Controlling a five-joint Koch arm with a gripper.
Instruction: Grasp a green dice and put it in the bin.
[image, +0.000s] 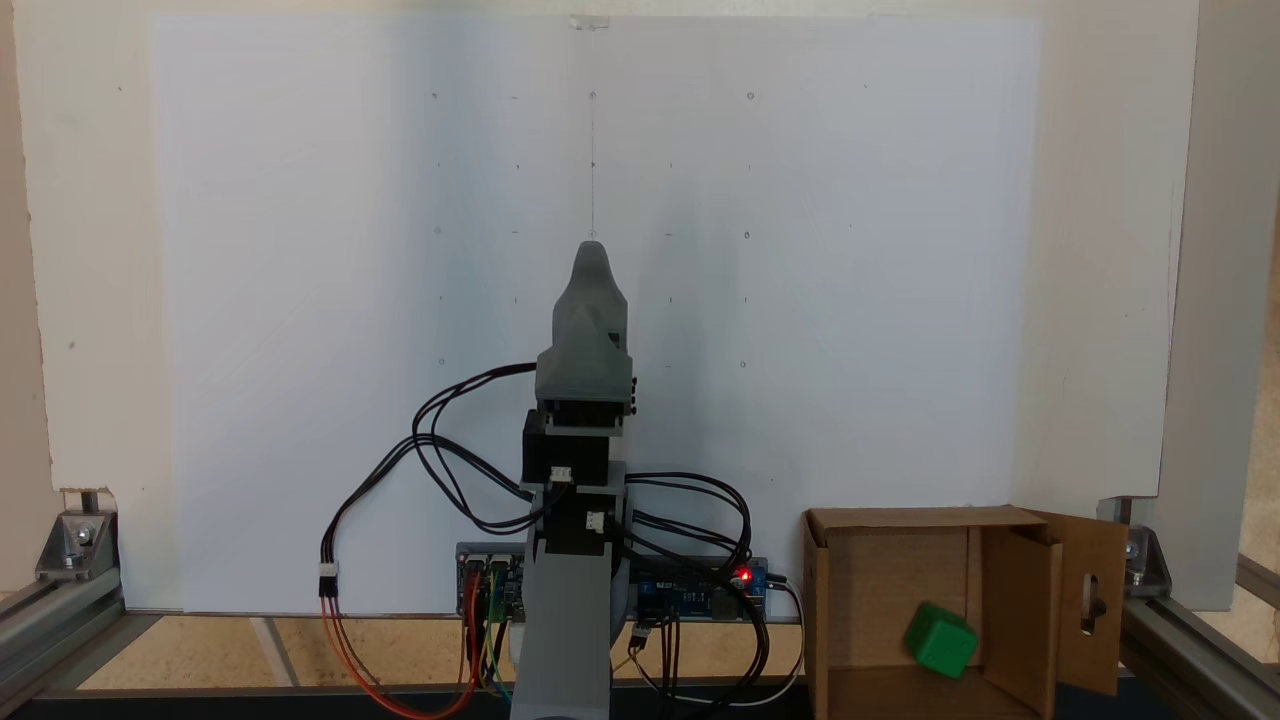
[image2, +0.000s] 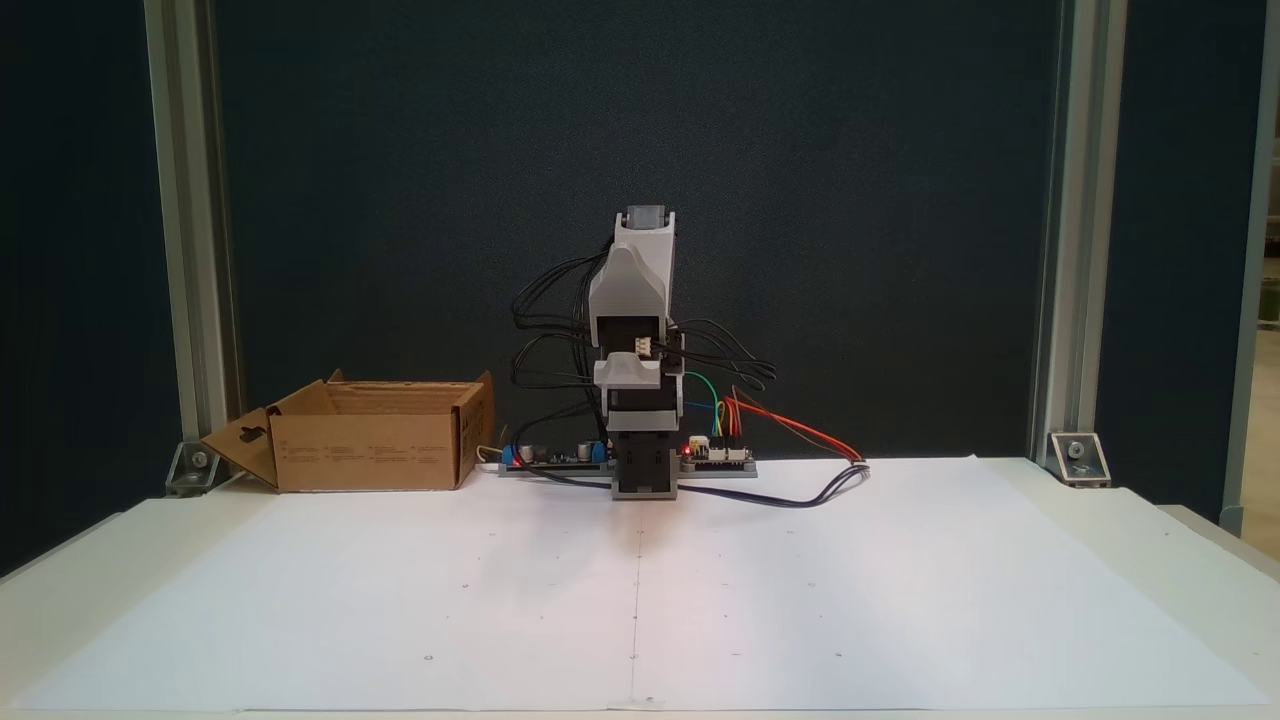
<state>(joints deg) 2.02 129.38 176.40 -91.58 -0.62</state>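
One green dice (image: 940, 640) inside bin (image: 890, 590), well apart from end effector (image: 592, 262); jaws part open.

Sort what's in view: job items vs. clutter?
Job:
- dice, green, already lying inside the bin
- bin, open cardboard box
- gripper, folded up above the base, nothing in it

Lying about:
- controller boards with loose wires
- white paper sheet
- frame posts

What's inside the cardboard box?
The green dice lies inside the bin, tilted on its floor. In the other fixed view the bin's wall covers the inside, so nothing there can be seen.
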